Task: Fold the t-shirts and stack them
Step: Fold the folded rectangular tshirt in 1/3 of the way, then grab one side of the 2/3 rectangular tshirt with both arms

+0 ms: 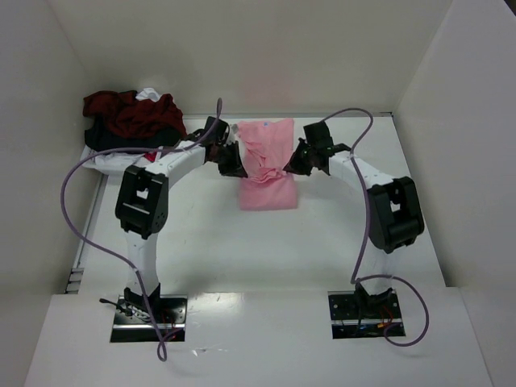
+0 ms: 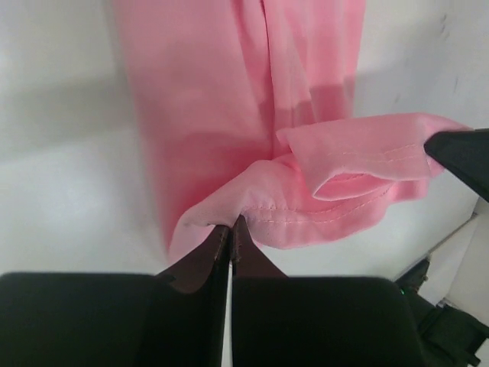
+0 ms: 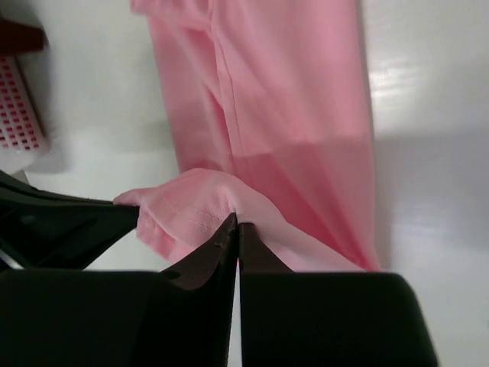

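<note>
A light pink t-shirt (image 1: 268,165) lies in the middle of the white table, partly folded lengthwise, its middle lifted into a ridge between both grippers. My left gripper (image 1: 236,168) is shut on the shirt's hemmed edge (image 2: 306,218) at its left side. My right gripper (image 1: 295,164) is shut on the shirt's cloth (image 3: 202,206) at its right side. The opposite gripper's finger shows in each wrist view. A pile of dark red, black and white t-shirts (image 1: 133,117) sits at the back left.
A small white plastic basket (image 1: 113,159) stands under the pile at the left, and its grid shows in the right wrist view (image 3: 19,107). White walls enclose the table at the back and on both sides.
</note>
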You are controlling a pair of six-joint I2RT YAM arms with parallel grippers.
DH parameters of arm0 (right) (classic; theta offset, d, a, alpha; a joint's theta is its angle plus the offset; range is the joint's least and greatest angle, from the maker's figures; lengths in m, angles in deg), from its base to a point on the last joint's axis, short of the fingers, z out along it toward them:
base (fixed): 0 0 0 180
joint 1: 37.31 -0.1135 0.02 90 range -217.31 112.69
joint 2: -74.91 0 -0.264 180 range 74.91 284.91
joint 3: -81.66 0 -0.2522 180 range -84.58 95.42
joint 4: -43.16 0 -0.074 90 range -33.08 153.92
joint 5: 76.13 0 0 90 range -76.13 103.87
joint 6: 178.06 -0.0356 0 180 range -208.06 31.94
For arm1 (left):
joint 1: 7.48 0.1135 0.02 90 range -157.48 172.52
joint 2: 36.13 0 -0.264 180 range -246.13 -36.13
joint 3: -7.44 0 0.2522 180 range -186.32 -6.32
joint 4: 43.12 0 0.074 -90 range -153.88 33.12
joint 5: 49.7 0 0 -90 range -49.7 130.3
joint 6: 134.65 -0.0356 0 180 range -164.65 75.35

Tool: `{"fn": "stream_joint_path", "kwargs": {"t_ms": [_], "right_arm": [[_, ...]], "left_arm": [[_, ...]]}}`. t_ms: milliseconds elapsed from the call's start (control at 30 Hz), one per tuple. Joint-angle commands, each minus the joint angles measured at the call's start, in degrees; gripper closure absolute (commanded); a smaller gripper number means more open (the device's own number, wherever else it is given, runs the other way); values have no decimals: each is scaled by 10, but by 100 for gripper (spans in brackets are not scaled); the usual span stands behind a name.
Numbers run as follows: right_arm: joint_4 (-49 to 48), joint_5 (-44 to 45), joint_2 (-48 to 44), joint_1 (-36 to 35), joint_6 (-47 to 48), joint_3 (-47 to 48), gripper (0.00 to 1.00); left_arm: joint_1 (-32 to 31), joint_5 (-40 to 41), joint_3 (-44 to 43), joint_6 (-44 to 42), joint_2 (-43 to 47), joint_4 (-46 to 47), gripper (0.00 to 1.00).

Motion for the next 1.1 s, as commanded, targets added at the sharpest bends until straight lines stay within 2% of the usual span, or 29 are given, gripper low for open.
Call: {"fn": "stream_joint_path", "kwargs": {"t_ms": [0, 67, 100, 133, 167, 233, 267, 333, 433, 500, 633, 667, 833, 933, 1067], "right_arm": [[6, -9, 56, 17, 17, 65, 94], [29, -9, 109, 18, 25, 114, 91], [37, -9, 126, 18, 25, 129, 87], [44, -14, 153, 18, 25, 150, 76], [49, -14, 162, 18, 25, 157, 64], [49, -20, 168, 29, 18, 162, 59], [43, -20, 168, 29, 18, 162, 45], [26, -9, 154, 41, 3, 155, 39], [10, 14, 118, 48, 3, 144, 26], [10, 21, 96, 61, 3, 144, 26], [-1, 8, 58, 61, 18, 82, 26], [-1, 2, 51, 61, 18, 67, 26], [4, -19, -3, 55, 18, -60, 28], [-3, -19, -29, 28, 12, -122, 28], [-16, -19, -41, 15, 12, -155, 29]], "left_arm": [[19, -43, -92, -56, -67, -39, 100], [32, -49, -128, -68, -107, -45, 92], [32, -49, -155, -68, -117, -45, 66], [39, -54, -168, -68, -136, -52, 47], [47, -54, -177, -68, -145, -52, 42], [52, -78, -190, -74, -156, -46, 32], [62, -85, -190, -74, -156, -41, 18], [70, -85, -183, -74, -143, -24, 11], [87, -85, -162, -74, -119, -10, 6], [94, -85, -146, -74, -104, -3, 5], [94, -112, -85, -87, -59, 10, 5], [94, -121, -48, -87, -50, 10, 5], [56, -126, 65, -79, 1, 34, 8], [41, -120, 132, -53, 30, 63, 9], [14, -100, 166, -39, 41, 81, 12]]}}
